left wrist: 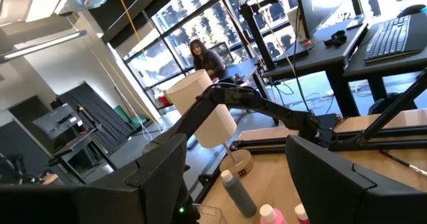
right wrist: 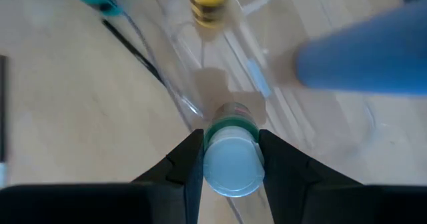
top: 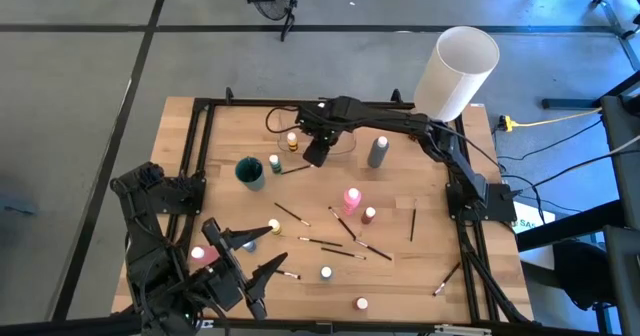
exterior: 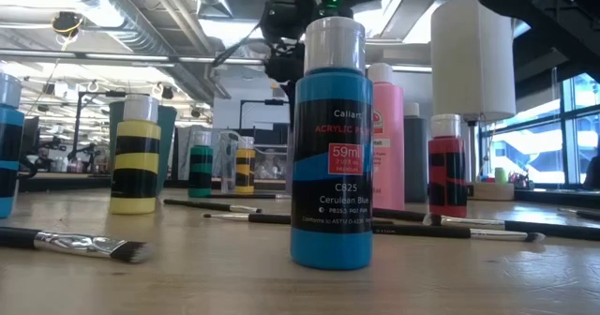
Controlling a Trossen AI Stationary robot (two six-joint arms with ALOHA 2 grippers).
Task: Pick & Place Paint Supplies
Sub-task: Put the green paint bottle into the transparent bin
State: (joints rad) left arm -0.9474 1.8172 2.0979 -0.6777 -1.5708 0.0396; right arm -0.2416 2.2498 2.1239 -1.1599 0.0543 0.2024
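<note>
- The right gripper (right wrist: pixel 230 159) is reached out over the far side of the table (top: pixel 420 266), its jaws pinching a small green bottle (right wrist: pixel 231 159) with a white cap; in the right wrist view the cap sits squarely between the two dark fingers.
- Beneath that gripper lies a clear plastic container (right wrist: pixel 200 84) — a small yellow bottle (top: pixel 292 140) stands inside it.
- The left gripper (top: pixel 243 261) waits at the near left corner of the table, jaws spread and nothing between them.
- A grey bottle (top: pixel 377 151) stands near the right arm, and a teal cup (top: pixel 250 171) stands to the left of the right gripper.
- A taller pink bottle (top: pixel 351 200) stands mid-table, with a smaller bottle (top: pixel 370 215) just beside it.
- Several paintbrushes (top: pixel 340 248) lie scattered flat across the middle and near part of the table; one brush (top: pixel 413 222) lies apart toward the right edge.
- More small white-capped bottles (top: pixel 326 273) stand near the front edge, among them one blue bottle (exterior: pixel 331 146) that fills the low view.
- The big white lamp (top: pixel 456 71) stands at the far right corner.
</note>
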